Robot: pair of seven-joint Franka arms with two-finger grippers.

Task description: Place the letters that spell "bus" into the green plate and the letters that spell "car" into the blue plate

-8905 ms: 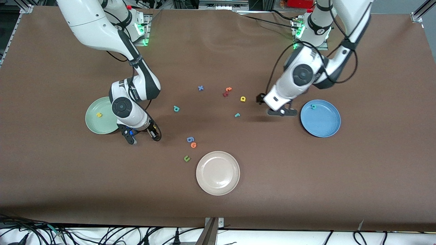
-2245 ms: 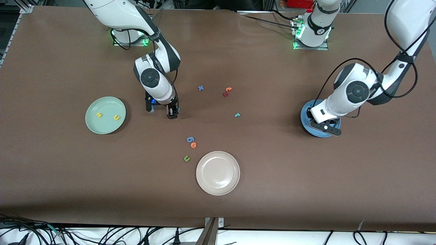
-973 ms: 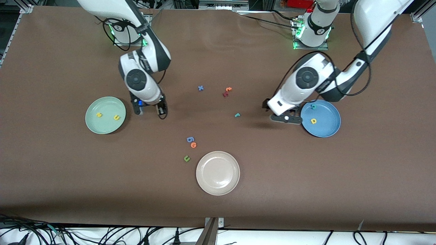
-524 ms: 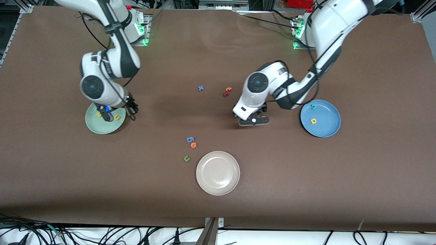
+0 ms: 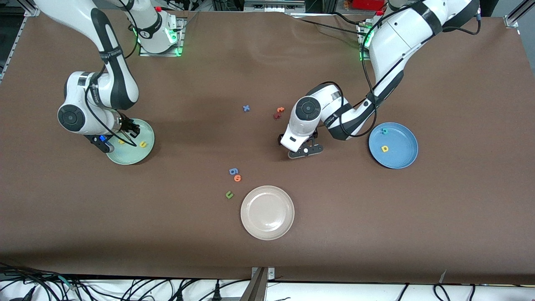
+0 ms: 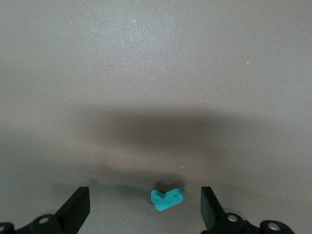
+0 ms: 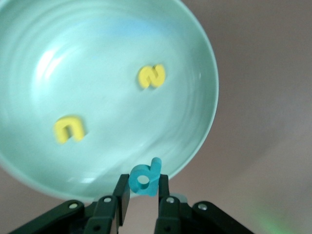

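Observation:
My right gripper [image 7: 143, 187] is shut on the teal b [image 7: 145, 177], which hangs over the rim of the green plate [image 7: 97, 44]. In that plate lie the yellow s [image 7: 151, 76] and the yellow u [image 7: 69, 128]. From the front, the right gripper [image 5: 133, 129] is over the green plate [image 5: 129, 158]. My left gripper [image 6: 145, 210] is open and low over the table, with the teal r [image 6: 166, 198] lying between its fingers, touching neither. The left gripper [image 5: 304, 151] hides the r from the front. The blue plate [image 5: 401, 159] holds the teal c [image 5: 385, 131] and the yellow a [image 5: 385, 148].
A cream plate [image 5: 267, 200] sits nearest the front camera. Beside it lie a dark green u [image 5: 229, 194], an orange letter [image 5: 237, 178] and a blue letter [image 5: 233, 171]. A blue x [image 5: 246, 108] and an orange and dark red pair [image 5: 278, 112] lie mid-table.
My right arm has carried the teal b from mid-table to the green plate. My left arm has left the blue plate, where the yellow a now lies, and come down over the teal r.

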